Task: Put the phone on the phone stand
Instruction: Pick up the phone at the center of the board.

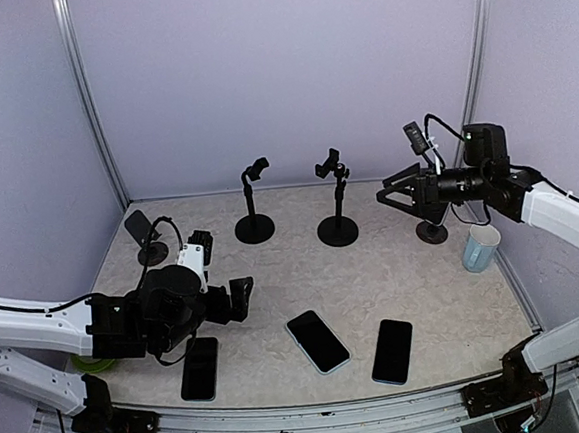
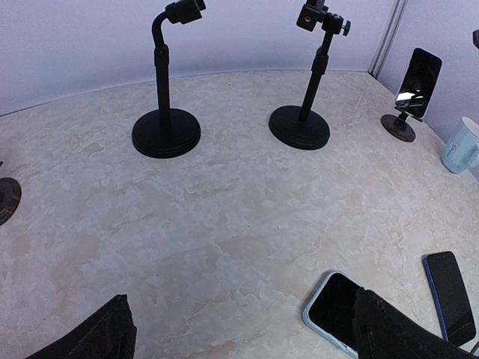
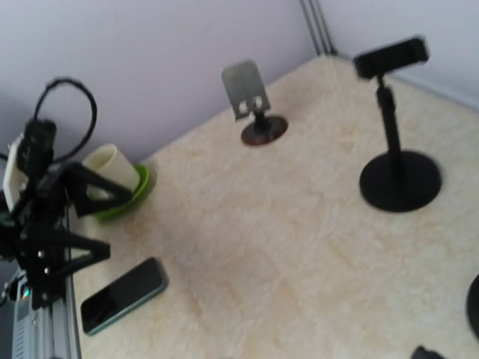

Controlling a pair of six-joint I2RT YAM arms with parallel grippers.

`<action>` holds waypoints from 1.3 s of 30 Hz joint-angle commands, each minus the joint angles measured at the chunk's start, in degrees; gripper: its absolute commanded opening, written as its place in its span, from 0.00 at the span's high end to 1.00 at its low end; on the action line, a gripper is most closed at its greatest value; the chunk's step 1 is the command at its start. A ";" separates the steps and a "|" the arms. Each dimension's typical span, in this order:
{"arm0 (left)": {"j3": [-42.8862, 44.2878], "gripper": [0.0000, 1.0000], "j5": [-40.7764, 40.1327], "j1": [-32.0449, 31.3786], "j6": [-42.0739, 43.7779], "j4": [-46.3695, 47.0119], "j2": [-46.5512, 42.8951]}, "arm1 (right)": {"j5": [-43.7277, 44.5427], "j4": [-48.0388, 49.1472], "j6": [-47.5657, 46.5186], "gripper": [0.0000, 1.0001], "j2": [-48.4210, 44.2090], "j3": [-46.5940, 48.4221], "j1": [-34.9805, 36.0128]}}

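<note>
Three phones lie flat near the front edge: a black one [image 1: 199, 368], one with a light blue case [image 1: 317, 341] and a dark blue one [image 1: 391, 351]. Two tall black clamp stands [image 1: 253, 201] [image 1: 335, 201] stand empty mid-table. A small plate stand [image 1: 145, 233] stands empty at the far left. A fourth phone [image 1: 416, 138] sits on a stand [image 1: 431, 231] at the right. My left gripper [image 1: 241, 299] is open and empty, raised well above the table left of the light blue phone [image 2: 337, 310]. My right gripper [image 1: 393, 190] is open and empty, raised beside the stand holding the phone.
A pale blue mug [image 1: 481, 249] stands at the right edge. A cream cup on a green saucer [image 3: 112, 173] sits at the left edge by the left arm. Walls enclose three sides.
</note>
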 commanded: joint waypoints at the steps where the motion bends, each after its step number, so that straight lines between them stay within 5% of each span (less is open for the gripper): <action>1: -0.64 0.01 -2.15 -0.28 -0.46 1.36 -0.82 | 4.42 -3.70 -1.75 0.00 1.44 0.05 3.55; 25: -1.92 0.01 -3.35 -0.26 -1.48 0.44 -2.41 | 46.08 -26.27 -1.68 0.00 20.87 11.88 28.13; 39: -4.48 0.01 -2.93 -0.37 -1.58 1.27 -5.26 | 42.09 -22.16 12.88 0.00 25.72 7.86 34.08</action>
